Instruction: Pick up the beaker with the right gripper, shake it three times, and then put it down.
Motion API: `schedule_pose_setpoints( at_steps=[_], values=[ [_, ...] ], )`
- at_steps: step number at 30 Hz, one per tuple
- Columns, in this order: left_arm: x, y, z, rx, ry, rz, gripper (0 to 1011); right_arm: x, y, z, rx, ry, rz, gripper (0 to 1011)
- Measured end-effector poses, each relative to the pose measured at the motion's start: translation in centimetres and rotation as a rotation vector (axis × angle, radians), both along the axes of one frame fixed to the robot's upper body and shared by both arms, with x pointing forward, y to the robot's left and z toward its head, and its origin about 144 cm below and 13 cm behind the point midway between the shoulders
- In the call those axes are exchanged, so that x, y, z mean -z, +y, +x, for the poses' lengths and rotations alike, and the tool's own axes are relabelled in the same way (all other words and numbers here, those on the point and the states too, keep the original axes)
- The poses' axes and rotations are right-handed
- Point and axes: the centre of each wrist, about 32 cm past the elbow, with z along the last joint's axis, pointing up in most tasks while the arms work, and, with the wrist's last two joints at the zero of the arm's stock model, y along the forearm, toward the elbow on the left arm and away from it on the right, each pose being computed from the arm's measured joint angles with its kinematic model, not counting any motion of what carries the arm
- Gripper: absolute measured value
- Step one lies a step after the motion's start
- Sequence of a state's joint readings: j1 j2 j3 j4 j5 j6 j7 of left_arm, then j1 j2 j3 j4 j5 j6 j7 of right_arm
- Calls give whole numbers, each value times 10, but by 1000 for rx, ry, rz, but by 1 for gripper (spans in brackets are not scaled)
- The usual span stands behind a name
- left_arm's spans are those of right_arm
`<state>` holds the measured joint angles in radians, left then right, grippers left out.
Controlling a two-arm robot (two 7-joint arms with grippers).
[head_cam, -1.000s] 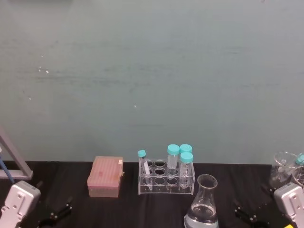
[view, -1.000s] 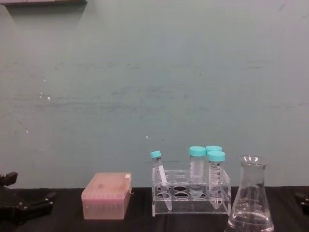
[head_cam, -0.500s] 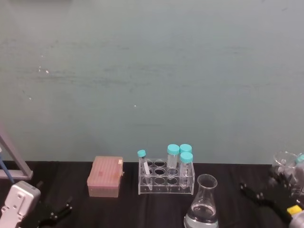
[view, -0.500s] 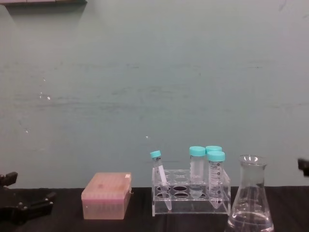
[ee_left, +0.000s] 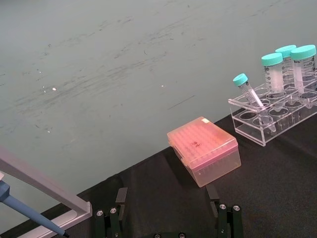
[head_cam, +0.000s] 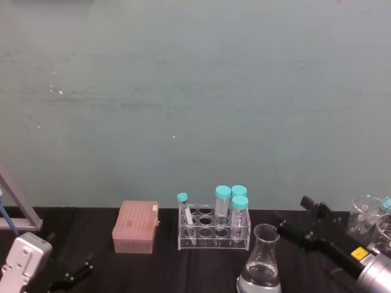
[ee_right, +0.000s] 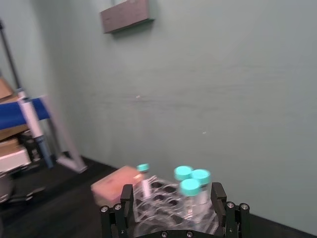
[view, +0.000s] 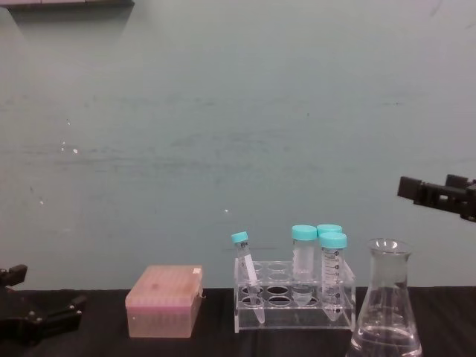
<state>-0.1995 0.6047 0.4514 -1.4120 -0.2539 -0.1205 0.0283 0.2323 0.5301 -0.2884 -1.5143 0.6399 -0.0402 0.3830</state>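
The clear glass conical beaker (head_cam: pixel 261 259) is standing upright on the black counter (head_cam: pixel 165 268), just in front of the clear tube rack (head_cam: pixel 214 235). The black right hand (head_cam: pixel 299 215) is hovering above and right of its rim, fingers spread wide, gripping nothing. The black left hand (head_cam: pixel 72 276) is sitting low at left, open and empty.
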Motion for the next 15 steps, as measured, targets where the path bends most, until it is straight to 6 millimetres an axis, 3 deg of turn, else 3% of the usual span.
schedule_pose_setpoints(
  at_steps=[15],
  values=[
    [0,0,0,0,0,0,1000,11,5,-8,-97,93,-92,1000]
  ],
)
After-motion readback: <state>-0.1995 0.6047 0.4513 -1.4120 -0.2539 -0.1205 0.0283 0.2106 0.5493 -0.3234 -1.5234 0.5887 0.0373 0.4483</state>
